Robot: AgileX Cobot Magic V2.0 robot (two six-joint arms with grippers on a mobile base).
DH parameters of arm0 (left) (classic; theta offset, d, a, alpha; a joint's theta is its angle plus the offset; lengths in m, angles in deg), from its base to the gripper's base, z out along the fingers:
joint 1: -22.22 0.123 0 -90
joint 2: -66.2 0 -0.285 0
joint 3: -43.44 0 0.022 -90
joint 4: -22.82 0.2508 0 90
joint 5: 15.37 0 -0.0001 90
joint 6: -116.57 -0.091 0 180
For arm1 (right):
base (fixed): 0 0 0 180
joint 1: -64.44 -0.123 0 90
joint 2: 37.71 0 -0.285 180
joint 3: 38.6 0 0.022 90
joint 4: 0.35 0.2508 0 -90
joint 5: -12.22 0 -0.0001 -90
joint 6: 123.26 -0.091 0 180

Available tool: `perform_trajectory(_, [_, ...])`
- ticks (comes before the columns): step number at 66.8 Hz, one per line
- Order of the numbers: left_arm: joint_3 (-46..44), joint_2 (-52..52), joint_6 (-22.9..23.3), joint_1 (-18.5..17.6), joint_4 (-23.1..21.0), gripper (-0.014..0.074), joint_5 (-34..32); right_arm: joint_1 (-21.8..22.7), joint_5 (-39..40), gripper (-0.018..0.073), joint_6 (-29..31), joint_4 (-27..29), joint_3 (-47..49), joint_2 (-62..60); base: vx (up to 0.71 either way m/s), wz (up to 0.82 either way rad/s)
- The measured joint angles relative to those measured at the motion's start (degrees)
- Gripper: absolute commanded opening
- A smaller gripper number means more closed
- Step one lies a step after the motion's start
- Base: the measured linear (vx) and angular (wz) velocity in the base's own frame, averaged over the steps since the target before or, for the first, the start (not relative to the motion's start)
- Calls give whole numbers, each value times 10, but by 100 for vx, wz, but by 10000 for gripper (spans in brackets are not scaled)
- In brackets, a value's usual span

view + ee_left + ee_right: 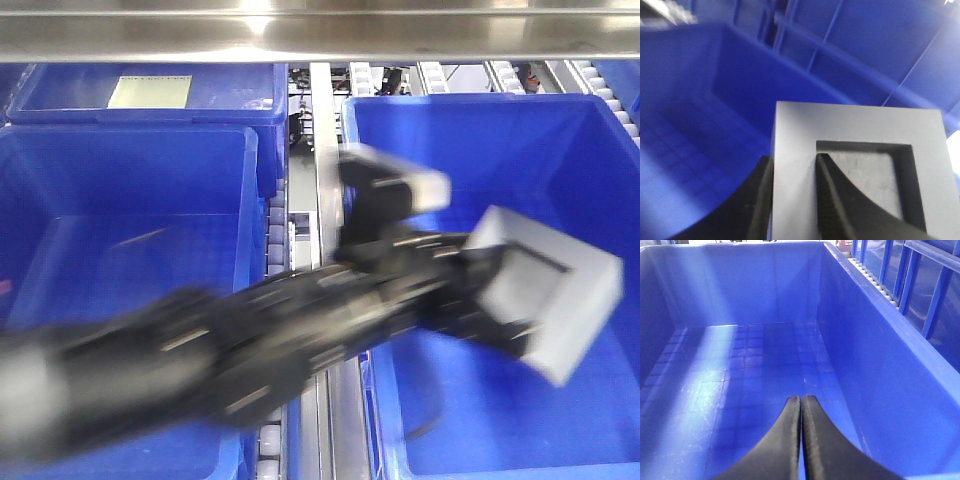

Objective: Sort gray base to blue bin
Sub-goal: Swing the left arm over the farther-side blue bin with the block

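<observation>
We're gripping the gray base (pixel 855 175) w/ left pincer (pixel 795 200) pinching one pocket wall; rigid, light-looking, smooth; right pincer (pixel 801 440) closed, empty.

The gray base (pixel 545 290) is matte light gray; the blue bin (pixel 560 150) bright blue (grid-textured floor).

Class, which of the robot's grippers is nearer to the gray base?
Left. The left gripper is clamped on the gray base, one finger inside its pocket. The right gripper hangs shut over a bin floor with no base in its view.
</observation>
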Motion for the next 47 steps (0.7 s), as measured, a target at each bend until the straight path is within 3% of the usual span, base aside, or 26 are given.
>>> perform_trajectory(9, [-135, 105, 0, 0, 25, 4, 105, 0, 0, -5, 0, 0, 0, 0, 0, 0])
perform_trajectory(22, [-242, 218, -1, 0, 42, 20, 219, 0, 0, -5, 0, 0, 0, 0, 0, 0])
perform_trajectory(35, [-260, 263, -4, -2, 44, 118, 247, 0, 0, -5, 0, 0, 0, 0, 0, 0])
perform_trajectory(47, [-260, 273, -26, -5, 44, 272, 273, 0, 0, -5, 0, 0, 0, 0, 0, 0])
